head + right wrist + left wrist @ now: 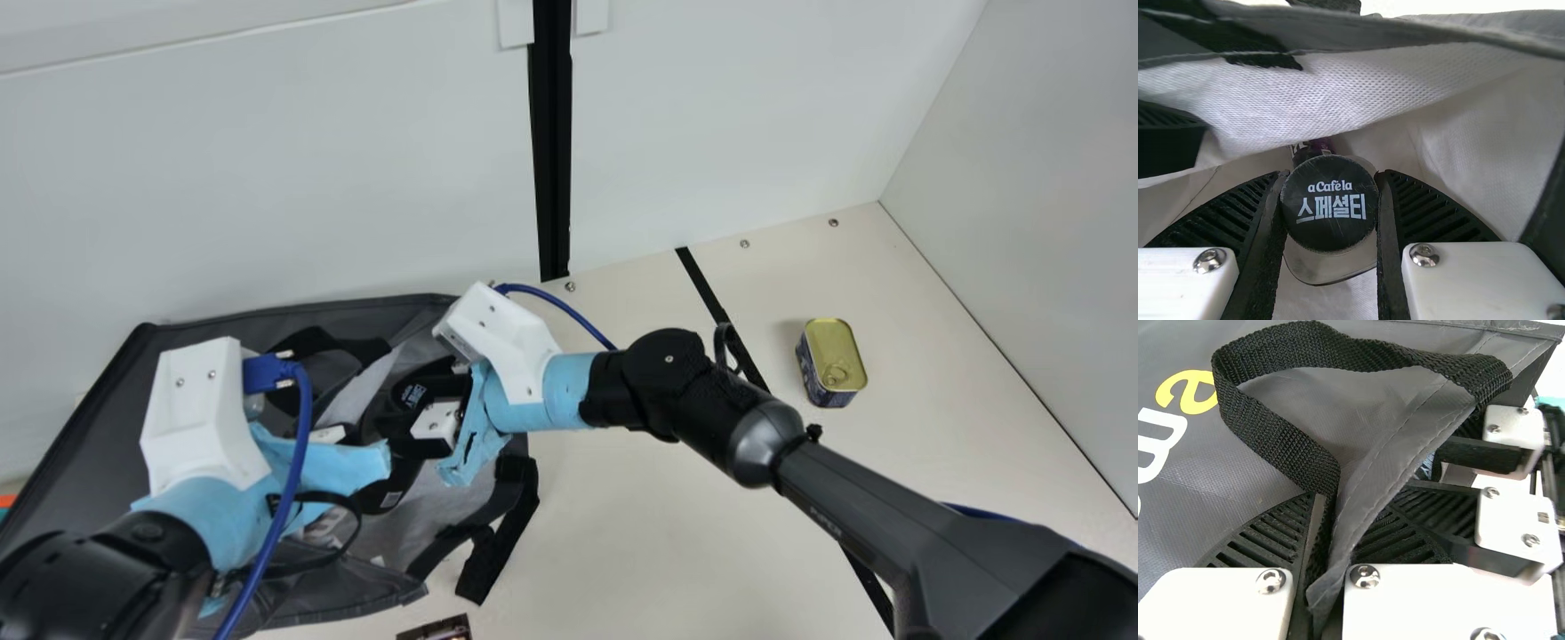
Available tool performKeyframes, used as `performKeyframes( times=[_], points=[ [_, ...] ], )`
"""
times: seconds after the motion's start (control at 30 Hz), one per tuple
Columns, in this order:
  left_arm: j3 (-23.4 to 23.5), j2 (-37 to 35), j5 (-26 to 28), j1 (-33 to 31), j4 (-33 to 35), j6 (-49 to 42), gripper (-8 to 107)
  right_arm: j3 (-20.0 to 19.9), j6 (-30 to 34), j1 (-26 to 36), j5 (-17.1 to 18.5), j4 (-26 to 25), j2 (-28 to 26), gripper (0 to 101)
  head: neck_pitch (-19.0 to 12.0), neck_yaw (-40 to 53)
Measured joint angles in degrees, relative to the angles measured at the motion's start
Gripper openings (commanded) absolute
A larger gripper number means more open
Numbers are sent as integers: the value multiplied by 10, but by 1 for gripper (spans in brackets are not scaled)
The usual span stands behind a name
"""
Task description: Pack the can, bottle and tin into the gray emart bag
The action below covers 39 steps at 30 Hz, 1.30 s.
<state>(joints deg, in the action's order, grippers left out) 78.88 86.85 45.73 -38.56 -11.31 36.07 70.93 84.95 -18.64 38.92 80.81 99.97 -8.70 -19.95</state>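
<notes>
Right gripper (1331,175): fingers clamped on black-capped bottle (1329,230), inside gray bag (1338,100). Just beyond the bottle: purple-marked item (1318,145), possibly the can; identity unconfirmed. Near the right gripper, left gripper (1341,520) pinches the bag's rim (1401,450). Well apart, to the right gripper's right, tin (831,356) upright on table (622,533). Est.: bottle nearly packed, release pending; tin left.

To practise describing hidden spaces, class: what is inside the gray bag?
Inside the gray bag, a black-capped bottle is between the right gripper's fingers. Beyond it shows a dark and purple item, mostly covered, so I cannot tell what it is.
</notes>
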Motion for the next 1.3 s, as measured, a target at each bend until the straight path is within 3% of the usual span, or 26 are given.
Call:
performKeyframes(
  times=[0.6,1.3],
  points=[
    [0,0,0,0,0,0,10,23,23,-19,10,29,46,0,0,0],
    [0,0,0,0,0,0,10,25,31,-21,25,13,51,70,0,0]
  ],
)
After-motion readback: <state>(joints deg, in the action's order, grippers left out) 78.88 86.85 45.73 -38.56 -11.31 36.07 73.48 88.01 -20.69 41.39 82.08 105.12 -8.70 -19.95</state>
